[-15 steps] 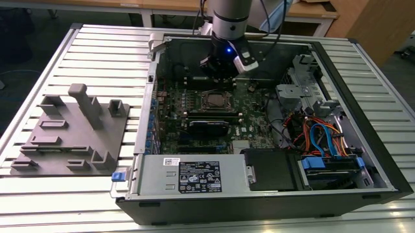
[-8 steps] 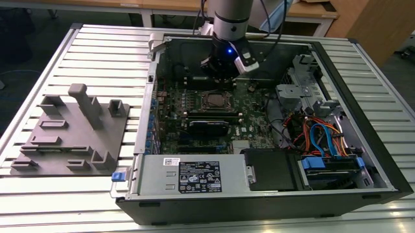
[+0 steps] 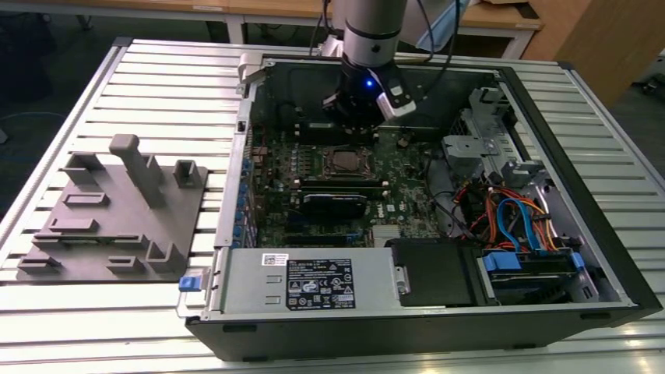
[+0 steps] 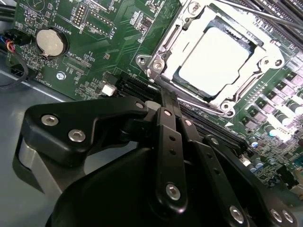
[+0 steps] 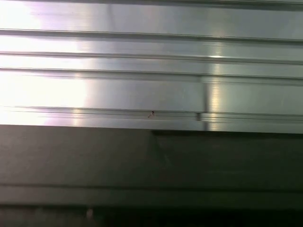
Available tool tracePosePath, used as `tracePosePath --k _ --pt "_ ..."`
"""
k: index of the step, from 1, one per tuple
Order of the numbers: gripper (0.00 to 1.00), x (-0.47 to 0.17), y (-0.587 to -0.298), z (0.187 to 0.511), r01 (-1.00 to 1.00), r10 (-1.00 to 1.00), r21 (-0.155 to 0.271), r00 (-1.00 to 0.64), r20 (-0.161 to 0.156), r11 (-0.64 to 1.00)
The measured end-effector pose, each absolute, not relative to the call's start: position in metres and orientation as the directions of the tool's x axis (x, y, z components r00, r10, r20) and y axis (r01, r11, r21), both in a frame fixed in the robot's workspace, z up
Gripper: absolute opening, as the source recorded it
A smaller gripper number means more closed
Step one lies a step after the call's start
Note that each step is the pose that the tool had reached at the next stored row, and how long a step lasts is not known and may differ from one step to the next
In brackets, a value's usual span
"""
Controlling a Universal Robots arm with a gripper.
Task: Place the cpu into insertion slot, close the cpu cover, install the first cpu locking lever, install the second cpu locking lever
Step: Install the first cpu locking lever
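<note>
- The cpu (image 4: 218, 62) already lies flat in the insertion slot (image 4: 166, 45), its pale metal face showing in the second wrist view; in the exterior view the slot (image 3: 341, 161) sits in the middle of the green board (image 3: 311, 187) inside the open computer case (image 3: 582, 257).
- The cpu cover (image 4: 258, 78) looks to be down around the chip, its silver frame bordering the face on all sides.
- The gripper (image 3: 359, 117) hangs above the board just behind the slot in the exterior view, holding nothing that shows; its fingers stand together.
- My judgement: placing is done and the cover is likely closed, so the work stands at the locking levers, which calls for a precise, low approach beside the slot's rim.
- A grey fixture tray (image 3: 114, 210) rests on the slatted surface (image 3: 62, 327), close beside the case.
</note>
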State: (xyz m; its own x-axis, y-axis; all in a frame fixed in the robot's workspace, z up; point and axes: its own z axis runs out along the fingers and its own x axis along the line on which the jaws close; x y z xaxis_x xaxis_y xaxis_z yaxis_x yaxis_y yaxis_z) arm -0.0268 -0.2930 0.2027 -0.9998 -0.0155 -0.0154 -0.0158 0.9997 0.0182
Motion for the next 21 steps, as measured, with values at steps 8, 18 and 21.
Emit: tracePosePath --k 8,18,21 --pt "0.11 -0.0259 -0.2930 0.1996 -0.012 -0.012 0.019 -1.000 -0.015 1.000" --pt "0.11 -0.0259 -0.2930 0.2000 -0.009 -0.009 0.020 -1.000 -0.016 1.000" --pt "0.11 -0.0259 -0.2930 0.2003 -0.004 -0.004 0.020 -1.000 -0.015 1.000"
